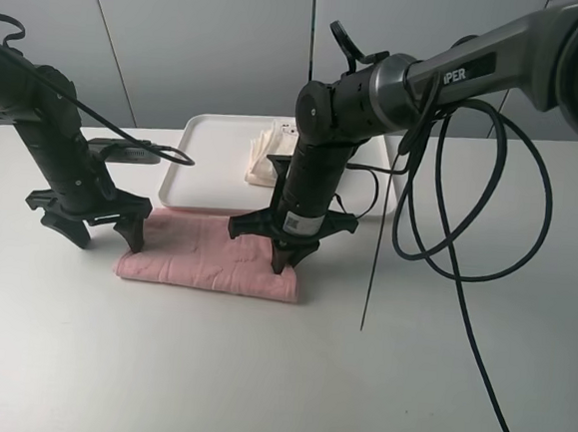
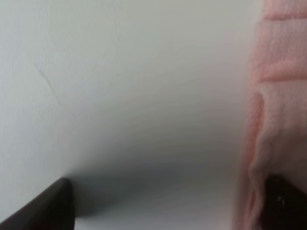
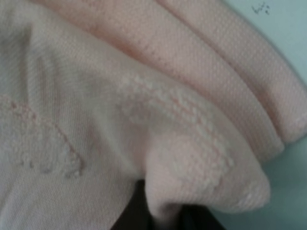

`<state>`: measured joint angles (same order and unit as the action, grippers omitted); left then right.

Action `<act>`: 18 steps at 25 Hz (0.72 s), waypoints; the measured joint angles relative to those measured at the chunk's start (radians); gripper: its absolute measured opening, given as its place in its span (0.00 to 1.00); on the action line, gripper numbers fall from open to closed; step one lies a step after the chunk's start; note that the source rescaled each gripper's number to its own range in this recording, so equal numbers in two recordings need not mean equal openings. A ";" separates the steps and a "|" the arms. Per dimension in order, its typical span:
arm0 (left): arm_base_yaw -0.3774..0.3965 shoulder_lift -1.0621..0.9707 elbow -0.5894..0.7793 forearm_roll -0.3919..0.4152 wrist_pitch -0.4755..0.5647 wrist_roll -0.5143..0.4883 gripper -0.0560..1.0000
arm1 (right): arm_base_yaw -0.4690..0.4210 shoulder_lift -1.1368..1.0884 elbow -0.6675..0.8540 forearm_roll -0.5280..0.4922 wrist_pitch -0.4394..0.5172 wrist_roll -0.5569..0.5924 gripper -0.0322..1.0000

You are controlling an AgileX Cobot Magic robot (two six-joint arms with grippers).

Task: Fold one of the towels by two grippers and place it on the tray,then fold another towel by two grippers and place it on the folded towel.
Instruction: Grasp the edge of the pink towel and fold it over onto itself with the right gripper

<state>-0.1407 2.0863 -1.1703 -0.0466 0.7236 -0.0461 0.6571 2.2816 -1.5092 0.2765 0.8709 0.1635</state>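
Note:
The pale pink towel (image 1: 205,260) lies folded into a long strip on the white table, just in front of the white tray (image 1: 198,159). On the tray's middle part rests the folded cream towel (image 1: 269,154). My right gripper (image 1: 283,263) points straight down on the strip's right part and is shut on a pinched ridge of pink towel (image 3: 201,177); dark fingertips (image 3: 128,215) show beneath the cloth. My left gripper (image 1: 107,237) stands open at the strip's left end. One of its fingers (image 2: 283,201) is by the pink towel's edge (image 2: 278,96), the other (image 2: 48,206) over bare table.
Black cables (image 1: 466,260) loop from the right arm down over the table's right side. The cream towel (image 1: 397,184) sits partly hidden behind the right arm, on the tray. Another cable (image 1: 144,150) runs from the left arm toward the tray's left rim.

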 joint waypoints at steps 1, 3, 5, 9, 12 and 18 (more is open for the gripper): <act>0.000 0.000 0.000 0.000 0.000 0.000 0.99 | 0.000 -0.005 0.002 -0.002 -0.002 0.000 0.08; 0.000 0.000 0.000 0.000 0.000 0.000 0.99 | 0.000 -0.017 0.009 -0.002 -0.002 0.000 0.08; 0.000 0.000 0.000 0.000 0.000 0.000 0.99 | 0.000 -0.034 0.013 -0.002 0.000 0.000 0.08; 0.000 0.000 0.000 0.000 0.000 0.000 0.99 | 0.000 -0.073 0.015 -0.003 0.006 0.000 0.08; 0.000 0.000 0.000 0.000 0.000 0.000 0.99 | 0.000 -0.088 0.015 0.000 0.010 0.000 0.08; 0.000 0.000 0.000 0.000 0.000 0.000 0.99 | 0.000 -0.113 0.015 0.059 0.019 -0.014 0.08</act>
<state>-0.1407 2.0863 -1.1703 -0.0466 0.7236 -0.0461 0.6571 2.1682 -1.4940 0.3357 0.8900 0.1499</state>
